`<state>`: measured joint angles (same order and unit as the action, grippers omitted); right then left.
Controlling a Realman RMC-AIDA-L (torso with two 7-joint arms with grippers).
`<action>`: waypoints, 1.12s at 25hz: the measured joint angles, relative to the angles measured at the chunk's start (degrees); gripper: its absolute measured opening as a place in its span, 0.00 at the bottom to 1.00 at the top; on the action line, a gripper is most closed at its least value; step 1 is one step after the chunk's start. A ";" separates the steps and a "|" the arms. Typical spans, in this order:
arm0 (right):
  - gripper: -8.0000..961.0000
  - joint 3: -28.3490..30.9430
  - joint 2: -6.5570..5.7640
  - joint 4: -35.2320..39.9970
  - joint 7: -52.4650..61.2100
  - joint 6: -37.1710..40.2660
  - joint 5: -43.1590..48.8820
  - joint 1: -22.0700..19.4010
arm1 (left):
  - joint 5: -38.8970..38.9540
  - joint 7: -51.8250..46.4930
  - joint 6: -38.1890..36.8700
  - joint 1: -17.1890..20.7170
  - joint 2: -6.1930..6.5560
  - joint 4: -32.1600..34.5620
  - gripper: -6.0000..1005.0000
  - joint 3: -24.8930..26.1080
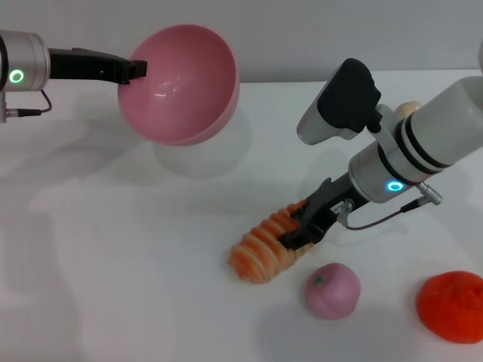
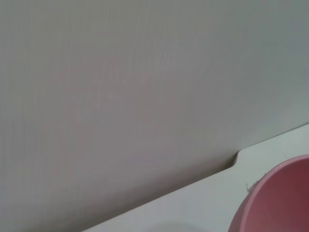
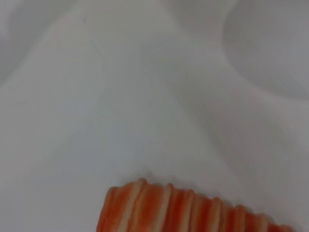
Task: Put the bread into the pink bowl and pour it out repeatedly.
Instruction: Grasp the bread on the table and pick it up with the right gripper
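Our left end effector (image 1: 139,69) holds the pink bowl (image 1: 181,83) aloft by its rim, tipped. Our right end effector (image 1: 302,226) is closing on the bread (image 1: 264,245), which lies on the counter (image 1: 113,264). We judge the pickup is still under way; next we must lift it into the bowl.

Head cam sits high, looks forward and down over the white table (image 1: 113,286), both arms in frame. Left wrist cam is close behind the pink bowl (image 2: 277,200), aimed past its rim at the table's far edge and the wall (image 2: 120,87). Right wrist cam is very near the tabletop, catching only the bread (image 3: 188,212) end. Each wrist view overlaps only the head cam.
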<state>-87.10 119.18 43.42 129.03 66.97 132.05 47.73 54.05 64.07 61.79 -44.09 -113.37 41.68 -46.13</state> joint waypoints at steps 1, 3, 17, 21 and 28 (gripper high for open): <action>0.58 -0.05 0.00 0.13 -0.01 -0.11 0.07 -0.11 | 0.00 0.00 -0.04 0.02 0.00 0.02 0.04 0.00; 0.55 -0.40 0.00 0.22 0.00 -0.36 0.20 -0.15 | 0.00 0.00 -0.13 0.06 0.00 0.05 0.04 0.00; 0.39 -1.93 0.00 0.88 -0.01 -0.63 0.38 -0.28 | 0.00 0.05 -0.22 0.18 0.00 0.07 0.04 0.00; 0.36 -2.01 0.00 0.93 -0.01 -0.62 0.41 -0.27 | 0.00 0.07 -0.23 0.23 0.00 0.07 0.04 0.00; 0.30 -2.03 0.00 0.98 -0.01 -0.61 0.41 -0.27 | 0.01 0.18 -0.21 0.24 0.00 0.07 0.04 0.00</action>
<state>-89.13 119.18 44.40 129.02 66.36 132.46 47.46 54.06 64.25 61.57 -43.86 -113.37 41.75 -46.13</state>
